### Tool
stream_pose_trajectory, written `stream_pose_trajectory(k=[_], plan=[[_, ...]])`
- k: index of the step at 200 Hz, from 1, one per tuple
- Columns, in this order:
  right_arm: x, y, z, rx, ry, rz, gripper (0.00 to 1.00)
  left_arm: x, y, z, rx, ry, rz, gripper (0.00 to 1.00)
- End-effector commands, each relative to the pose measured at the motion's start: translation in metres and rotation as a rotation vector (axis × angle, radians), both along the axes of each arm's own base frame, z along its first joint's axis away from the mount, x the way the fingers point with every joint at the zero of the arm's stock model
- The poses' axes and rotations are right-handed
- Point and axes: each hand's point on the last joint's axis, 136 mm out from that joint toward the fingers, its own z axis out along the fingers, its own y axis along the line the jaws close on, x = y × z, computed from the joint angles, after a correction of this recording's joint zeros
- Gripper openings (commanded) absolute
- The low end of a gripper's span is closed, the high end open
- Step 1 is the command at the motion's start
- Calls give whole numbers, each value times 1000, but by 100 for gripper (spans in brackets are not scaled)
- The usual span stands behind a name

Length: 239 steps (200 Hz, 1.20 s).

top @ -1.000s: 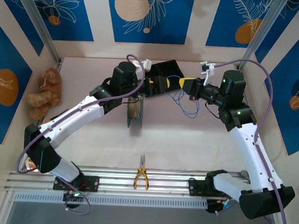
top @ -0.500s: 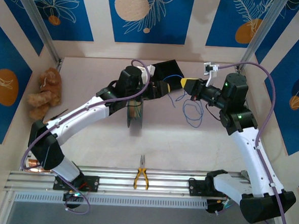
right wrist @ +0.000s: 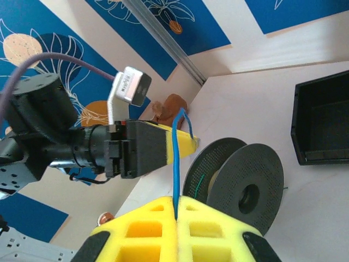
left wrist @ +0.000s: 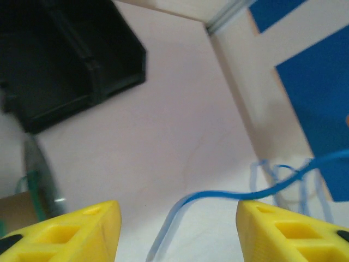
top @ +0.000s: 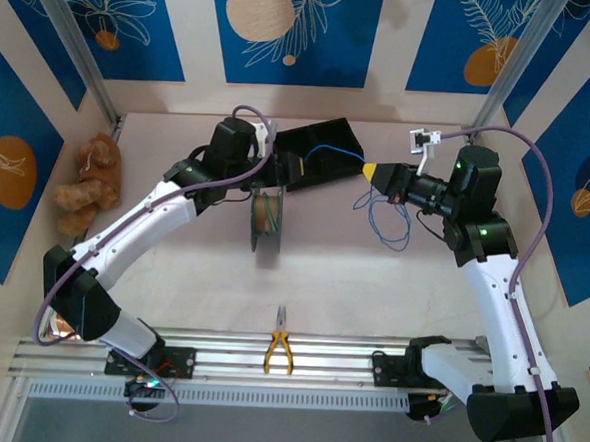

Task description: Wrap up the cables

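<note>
A thin blue cable stretches between my two grippers above the black bin, and its slack hangs in loose loops below my right gripper. My right gripper is shut on the blue cable, which rises straight out of its yellow pads. My left gripper is open; the blue cable crosses the gap and rests on the right fingertip. A black spool carrying a green cable stands on edge under my left gripper.
The black bin sits at the back of the table. A brown teddy bear leans on the left wall. Yellow-handled pliers lie on the aluminium rail at the near edge. Walls enclose the table on three sides.
My left gripper has drawn back to the left and narrowed a little; my right gripper has moved right. The blue cable between them now spans the bin, more stretched than before.
</note>
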Motion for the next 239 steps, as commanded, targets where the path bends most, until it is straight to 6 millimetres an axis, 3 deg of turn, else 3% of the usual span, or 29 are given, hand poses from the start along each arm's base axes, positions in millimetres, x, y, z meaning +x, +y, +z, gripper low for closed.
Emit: stream_pose_trajectory(k=[1,22,61,86,104,145,194,239], plan=[[-8,-1,19,27,-27,13,0,7,17,-12,62,33,39,57],[1,-4,11,12,-2,-21,0,0,8,2,-16,34,-2,59],[15,-11,-4,-41,-8,-95,0,-18,17,33,-85,3,5,62],[20,-9,-10,-117,-77,-130,0,-31,21,52,-160,4,14,78],[23,-4,-17,-193,-151,-155,0,-38,19,62,-241,27,18,100],[26,11,-25,-323,-330,-192,0,-42,-1,78,-505,165,27,100],[13,33,-20,-402,-565,-197,0,-45,-34,79,-615,398,92,100],[-12,48,-13,-421,-718,-176,0,-29,-61,78,-709,490,97,79]])
